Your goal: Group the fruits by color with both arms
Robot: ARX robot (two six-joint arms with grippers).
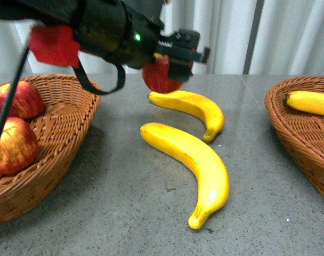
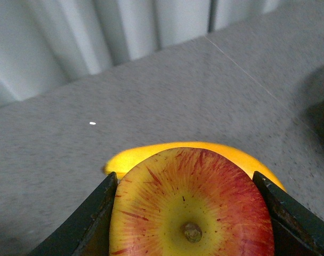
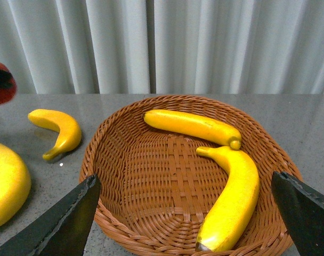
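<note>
At the far left, a brown woven wicker basket [image 1: 71,114] sits on the grey speckled bench [image 1: 124,208]. It holds red apples streaked with yellow: one toward the far side [image 1: 24,98], a larger one nearer [image 1: 13,145], and a sliver of a third at the picture's edge.

Above that basket the black jointed left arm [image 1: 103,26], bearing a red block [image 1: 54,45] and a small green light [image 1: 137,37], reaches rightward. Its left pincer [image 1: 178,68] is clamped on a glossy red and yellow apple [image 1: 158,79], held in the air clear of the bench. The left wrist view shows two black fingers [image 2: 90,221] pressed against opposite sides of the fruit, with its stem end facing the camera.

Just below and to the right of the lifted apple lies a short curved yellow banana [image 1: 196,106], the farther of two on the bench. Nearer lies a longer curved yellow banana [image 1: 199,162], close to the first but apart from it.

At the right stands a second brown wicker basket [image 1: 290,128]. The right wrist view shows two more yellow bananas inside it, a straighter one [image 3: 191,125] and a curved one [image 3: 234,197], their ends almost meeting. The right pincer [image 3: 184,181] is out of the front view. Its own camera shows its jaws spread wide apart, holding nothing, with that basket beyond them.

White pleated curtains [image 1: 231,32] hang behind the bench.
</note>
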